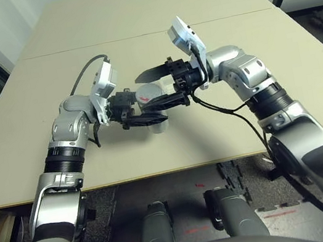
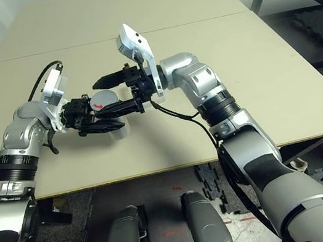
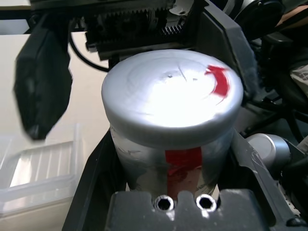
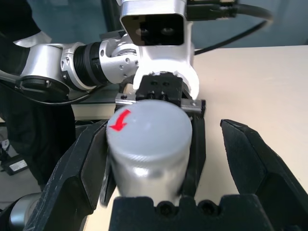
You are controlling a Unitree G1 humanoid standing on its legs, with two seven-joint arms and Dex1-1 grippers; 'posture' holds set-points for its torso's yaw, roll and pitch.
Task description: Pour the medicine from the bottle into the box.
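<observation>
Silvery bottle (image 1: 149,93) pinched in left claw (image 1: 141,113), capped end between spread right claw (image 1: 159,87).

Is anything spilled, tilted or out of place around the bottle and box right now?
Nothing stands out. The bottle is held off the table in the left gripper, cap on. The right gripper is open around the cap. The box sits flat on the table; no spill visible.

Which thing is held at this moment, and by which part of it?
The left tool grips the bottle around its silvery body, below the cap. The right tool is open around the cap, one finger beside it, not clamped.
</observation>
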